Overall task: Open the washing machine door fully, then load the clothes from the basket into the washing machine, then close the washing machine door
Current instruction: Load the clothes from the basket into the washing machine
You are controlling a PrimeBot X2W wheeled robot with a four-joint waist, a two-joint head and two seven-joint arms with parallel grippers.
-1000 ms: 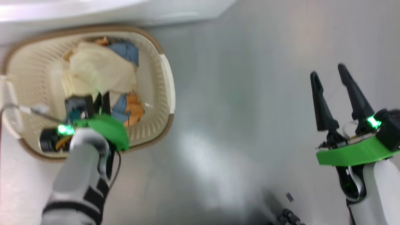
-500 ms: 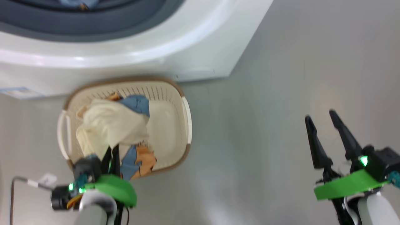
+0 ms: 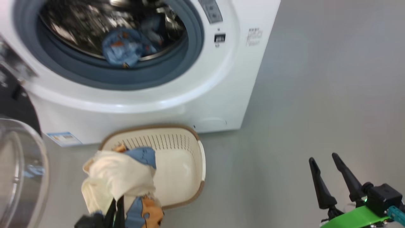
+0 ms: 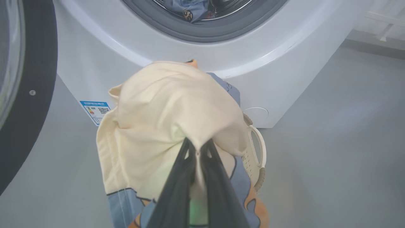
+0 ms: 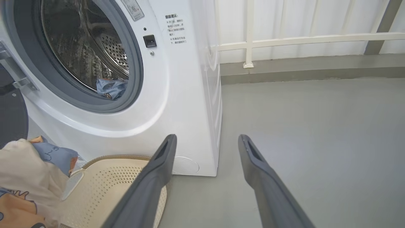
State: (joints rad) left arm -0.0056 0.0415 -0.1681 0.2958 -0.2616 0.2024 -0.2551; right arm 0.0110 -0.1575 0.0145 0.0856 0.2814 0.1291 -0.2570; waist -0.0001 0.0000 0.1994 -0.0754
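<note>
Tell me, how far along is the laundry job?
Done: the washing machine door stands open and a blue garment lies in the drum. In hand: the left gripper is shut on the clothes, lifted over the basket; the right gripper is open. Remaining: load them, then close the door.

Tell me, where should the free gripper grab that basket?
Probably the handle at the right end of the basket: a thin open loop, clear of the clothes and nearest the open right gripper. Come from above, one finger through the loop.

Washing machine [image 5: 190, 95]: Chinese notice [image 5: 176, 28] (too small to read); blue label [image 4: 95, 110], QR code.
</note>
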